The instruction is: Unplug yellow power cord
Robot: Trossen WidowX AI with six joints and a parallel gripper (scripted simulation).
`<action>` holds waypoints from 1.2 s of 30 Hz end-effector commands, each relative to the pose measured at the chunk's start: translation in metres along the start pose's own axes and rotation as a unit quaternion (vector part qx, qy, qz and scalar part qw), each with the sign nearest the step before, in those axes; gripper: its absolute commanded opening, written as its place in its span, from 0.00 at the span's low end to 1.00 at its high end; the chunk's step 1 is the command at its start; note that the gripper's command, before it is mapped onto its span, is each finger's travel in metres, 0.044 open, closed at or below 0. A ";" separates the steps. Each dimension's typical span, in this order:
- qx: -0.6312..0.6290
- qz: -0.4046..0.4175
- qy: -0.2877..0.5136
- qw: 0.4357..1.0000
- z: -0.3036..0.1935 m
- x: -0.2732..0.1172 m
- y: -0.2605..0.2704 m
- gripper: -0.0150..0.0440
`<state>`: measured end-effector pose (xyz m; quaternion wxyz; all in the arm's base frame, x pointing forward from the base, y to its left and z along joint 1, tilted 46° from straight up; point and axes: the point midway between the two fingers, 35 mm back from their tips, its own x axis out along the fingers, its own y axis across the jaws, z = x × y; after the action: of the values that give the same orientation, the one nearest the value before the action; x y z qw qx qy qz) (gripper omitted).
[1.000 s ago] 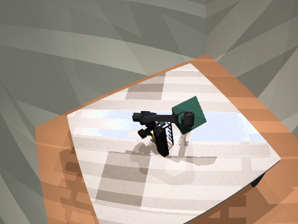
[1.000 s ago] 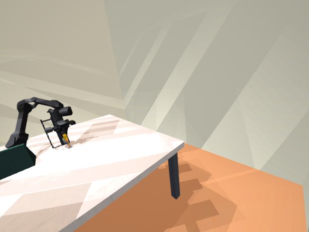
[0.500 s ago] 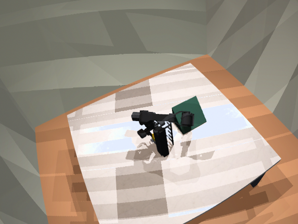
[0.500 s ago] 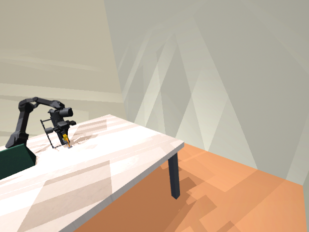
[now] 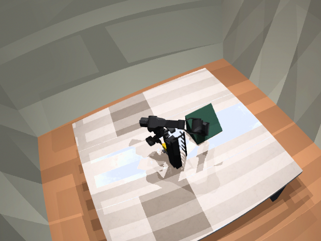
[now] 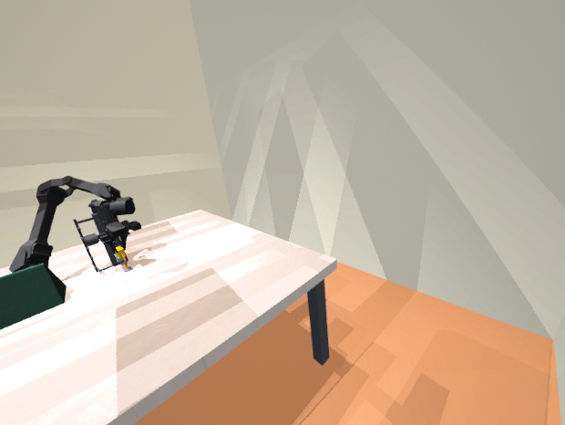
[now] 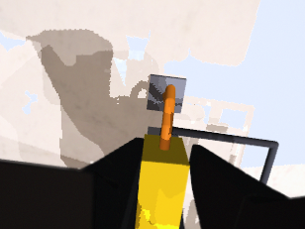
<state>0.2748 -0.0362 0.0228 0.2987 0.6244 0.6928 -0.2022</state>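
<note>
Pale striped tabletop [image 5: 233, 165] carries the work: your hand [image 7: 164, 197] is clamped on the yellow plug [image 7: 164, 184], which looks rigid and light, so grip its flat sides, not the bendy orange cord [image 7: 167, 115].

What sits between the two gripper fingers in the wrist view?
The yellow plug fills the gap, and the gripper is shut on it. An orange cord runs from the plug to a small grey block on the table.
</note>
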 end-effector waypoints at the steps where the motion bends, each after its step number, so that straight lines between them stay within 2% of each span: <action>1: -0.002 0.000 -0.030 1.000 0.028 -0.009 -0.002 0.25; 4: -0.002 0.000 -0.030 1.000 0.032 -0.009 -0.003 0.25; 17: -0.001 0.000 -0.029 1.000 0.022 -0.005 -0.003 0.83; 21: -0.001 0.000 -0.030 1.000 0.041 -0.011 -0.001 1.00; 25: -0.002 0.000 -0.031 1.000 0.079 -0.020 -0.002 1.00; 36: -0.002 0.000 -0.031 1.000 0.081 -0.021 -0.003 1.00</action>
<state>0.2866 -0.1046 -0.0220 0.3216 0.6200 0.6809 -0.2202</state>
